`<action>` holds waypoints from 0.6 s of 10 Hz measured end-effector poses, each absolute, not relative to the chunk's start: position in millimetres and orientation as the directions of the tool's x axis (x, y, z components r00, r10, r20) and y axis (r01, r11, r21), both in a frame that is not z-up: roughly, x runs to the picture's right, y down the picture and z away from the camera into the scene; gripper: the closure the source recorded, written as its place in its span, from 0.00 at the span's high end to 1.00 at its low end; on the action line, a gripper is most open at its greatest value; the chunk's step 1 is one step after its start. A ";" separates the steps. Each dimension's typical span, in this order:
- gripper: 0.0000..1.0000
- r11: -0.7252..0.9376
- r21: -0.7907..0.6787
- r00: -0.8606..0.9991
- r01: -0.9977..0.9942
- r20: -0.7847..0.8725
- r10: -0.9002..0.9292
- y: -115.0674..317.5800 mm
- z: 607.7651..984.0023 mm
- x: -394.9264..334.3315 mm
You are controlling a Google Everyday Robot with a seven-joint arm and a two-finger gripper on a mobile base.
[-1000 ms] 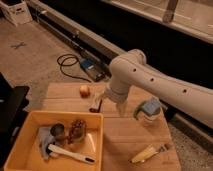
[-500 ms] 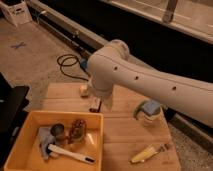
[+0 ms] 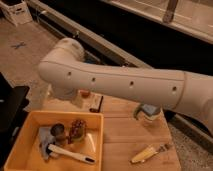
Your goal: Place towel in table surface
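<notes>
Reaching the towel (image 3: 44, 139) means going down and left of your claw (image 3: 95, 104), into the yellow bin (image 3: 65, 113). The cloth lies crumpled by the bin's left wall, right against the white-handled brush (image 3: 70, 153). Your claw hangs open and empty over the table (image 3: 120, 135), just past the bin's far rim. Pinch a free fold on the side away from the brush, lift clear of the rim, and lay it on bare planks below and right of the claw, short of the blue-topped container (image 3: 148, 114).
</notes>
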State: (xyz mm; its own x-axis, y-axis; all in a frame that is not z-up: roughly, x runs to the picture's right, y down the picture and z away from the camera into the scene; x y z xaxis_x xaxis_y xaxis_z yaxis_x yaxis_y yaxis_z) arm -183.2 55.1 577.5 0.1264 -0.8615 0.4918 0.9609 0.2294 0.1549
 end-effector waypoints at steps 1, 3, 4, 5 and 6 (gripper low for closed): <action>0.80 0.174 0.193 0.058 0.966 0.493 -0.868 63.9 573.9 -206.3; 0.80 0.084 0.264 -0.065 0.961 0.510 -0.858 88.4 569.2 -235.2; 0.80 0.044 0.299 -0.125 0.953 0.521 -0.844 104.6 566.0 -244.0; 0.80 0.018 0.322 -0.164 0.947 0.529 -0.832 115.7 563.1 -248.7; 0.80 0.016 0.323 -0.166 0.946 0.528 -0.833 115.9 563.2 -248.7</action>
